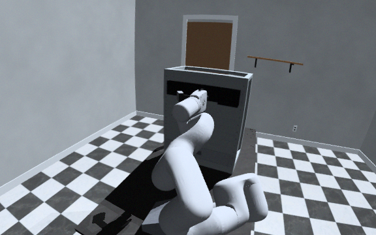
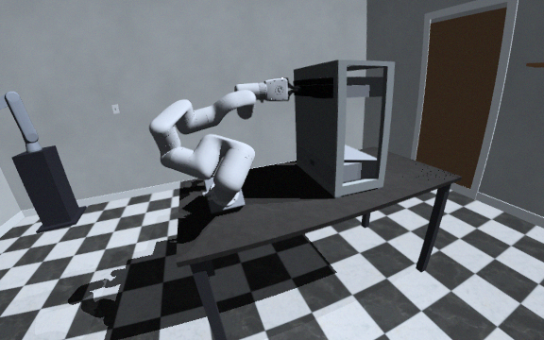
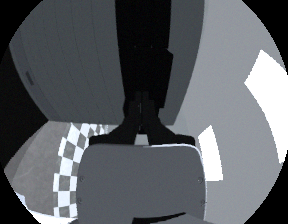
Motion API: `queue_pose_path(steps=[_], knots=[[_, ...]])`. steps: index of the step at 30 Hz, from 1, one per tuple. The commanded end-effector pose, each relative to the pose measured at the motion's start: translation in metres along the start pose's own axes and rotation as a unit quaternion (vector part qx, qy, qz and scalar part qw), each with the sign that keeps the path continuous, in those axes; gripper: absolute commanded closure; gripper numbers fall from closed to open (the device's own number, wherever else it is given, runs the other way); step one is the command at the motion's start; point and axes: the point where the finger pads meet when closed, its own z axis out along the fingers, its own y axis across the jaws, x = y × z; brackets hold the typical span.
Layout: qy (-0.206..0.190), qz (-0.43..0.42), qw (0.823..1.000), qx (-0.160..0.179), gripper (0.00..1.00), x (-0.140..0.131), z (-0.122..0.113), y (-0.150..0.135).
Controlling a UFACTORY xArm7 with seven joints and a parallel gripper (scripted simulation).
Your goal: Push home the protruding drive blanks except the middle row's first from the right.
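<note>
A: Pincer status?

B: Fingers together, nothing between them. It sits at the dark slot across the upper front of the rack, tips at or in the chassis face. The wrist view shows the closed tips against a black band; I can't tell if they touch a blank.

A: Where's the rack on the desk?

B: Toward the desk's far right corner, front face turned to the arm. The arm's base is at the opposite edge.

A: How will the blanks handle?

B: My judgement: stiff small fronts, sliding on guides with a latch at the end. Light, but the latch likely needs a firm straight push. No gripping needed. Press with the closed fingertips on the centre of a blank's face, square on. The rack is tall and the slot is high up, so a hard or off-axis shove could lean or shift it. Go slow.

A: Counts?

B: Two arms (one away from the desk), one pincer, one rack, one chassis, one desk. As for blanks, the front is all black, so I can't count them. One dark nub stands out at the slot's left end in the top view, but it's part of the gripper. The blanks can't be made out.
</note>
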Motion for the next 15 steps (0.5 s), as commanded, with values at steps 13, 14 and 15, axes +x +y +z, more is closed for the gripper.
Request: queue_pose_path(steps=[13, 14, 15], knots=[[0.001, 0.001, 1.0, -0.001, 1.0, 0.0011, 0.0274, 0.0031], [0.001, 0.001, 1.0, -0.001, 1.0, 0.0011, 0.0274, 0.0031], [0.001, 0.001, 1.0, -0.001, 1.0, 0.0011, 0.0274, 0.0031]])
